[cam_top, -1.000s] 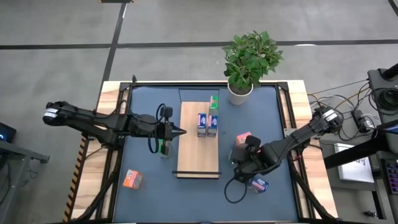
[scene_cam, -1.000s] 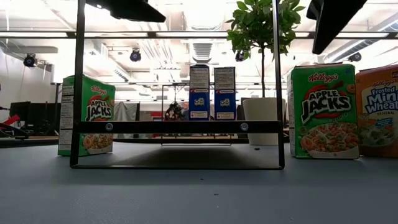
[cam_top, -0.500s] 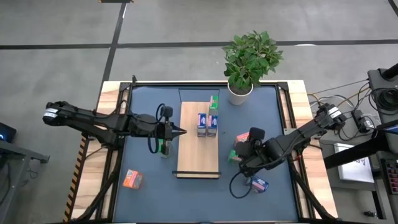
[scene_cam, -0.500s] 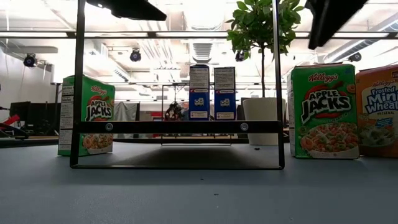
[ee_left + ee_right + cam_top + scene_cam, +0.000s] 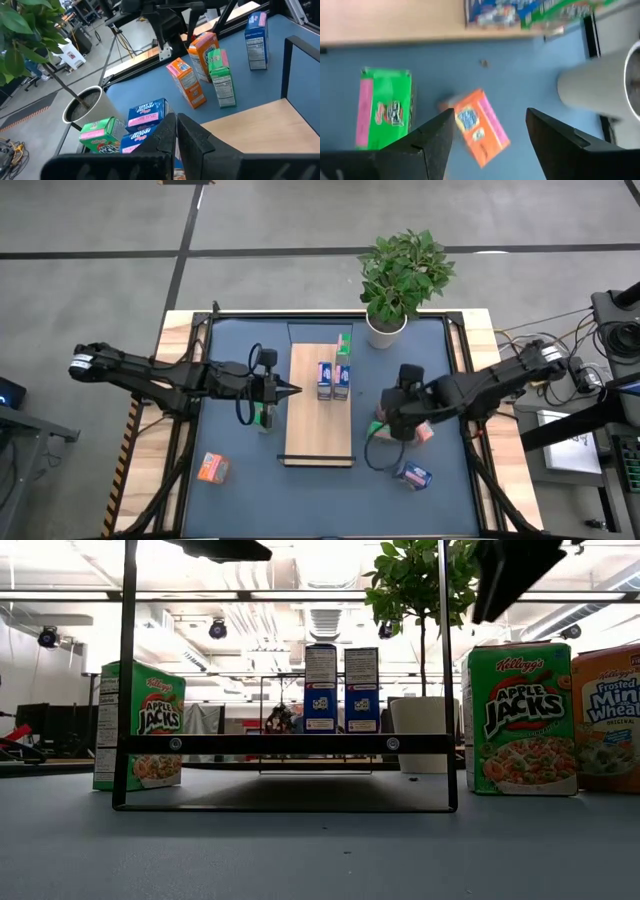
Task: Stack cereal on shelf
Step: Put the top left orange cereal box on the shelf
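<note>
While the blue table [image 5: 230, 450] stays busy with scattered stock, the shelf [image 5: 318, 430] lies flat down its middle, dark strip at the near end, and only its far half is filled: two blue-purple boxes [image 5: 333, 379] stand side by side on it, with a green box [image 5: 345, 343] at the far end beside the potted plant [image 5: 402, 275]. So, by my count, three are placed and the rest wait. On the left, the left gripper [image 5: 175, 131] hangs just off the shelf's left edge, fingers pressed together and holding nothing, with a green box [image 5: 264, 418] on the table just under that arm and an orange-red box [image 5: 211, 468] lying near the front-left corner. On the right, the right gripper [image 5: 487, 127] hovers above a cluster right of the shelf, fingers partly open and empty; its wrist view looks down on a green box [image 5: 384, 107] and an orange-red box [image 5: 481, 126] lying apart on the blue surface. One blue-purple box [image 5: 412, 474] lies nearer the front. Not all nine show at once, so roughly two thirds of the job looks left.
</note>
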